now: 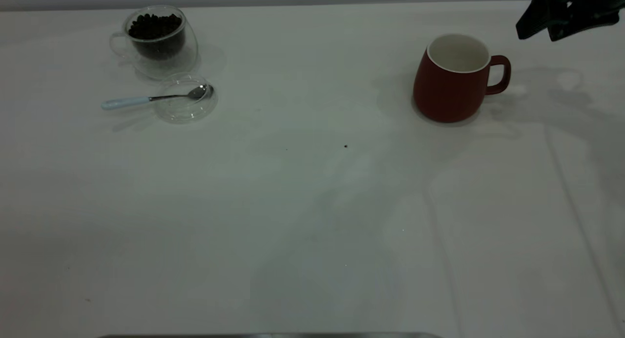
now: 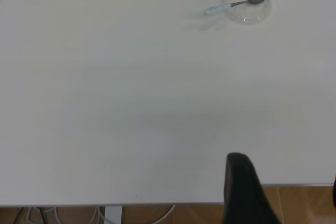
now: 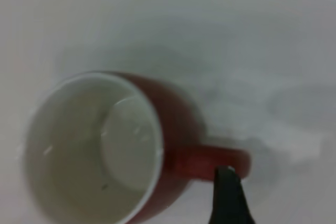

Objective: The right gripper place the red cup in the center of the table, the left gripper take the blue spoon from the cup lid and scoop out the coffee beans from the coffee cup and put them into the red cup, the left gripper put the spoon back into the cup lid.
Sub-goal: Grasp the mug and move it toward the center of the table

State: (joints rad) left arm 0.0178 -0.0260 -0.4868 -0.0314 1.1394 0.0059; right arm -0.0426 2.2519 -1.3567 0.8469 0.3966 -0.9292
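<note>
Beans, dark and heaped [image 1: 155,27], fill the coffee cup [image 1: 158,41] at the far left of the table [image 1: 312,206], well apart from the right gripper [image 1: 566,13]. Just in front of that glass cup lies the cup lid [image 1: 186,98], and the blue spoon [image 1: 146,99] rests across it, bowl inside the lid and pale handle sticking out over the rim toward the left edge. The left wrist view shows the same lid and spoon far off across bare tabletop, with one dark finger [image 2: 244,192] of the left gripper near the table's edge; that gripper is partly open. Farther right stands the red cup [image 1: 451,81], upright and empty, white inside, its handle turned toward the right gripper. That gripper hangs above and just beyond the cup's handle side, at the top right corner, not touching the cup. In the right wrist view a single dark fingertip [image 3: 227,195] sits close over the handle; the gripper is open.
</note>
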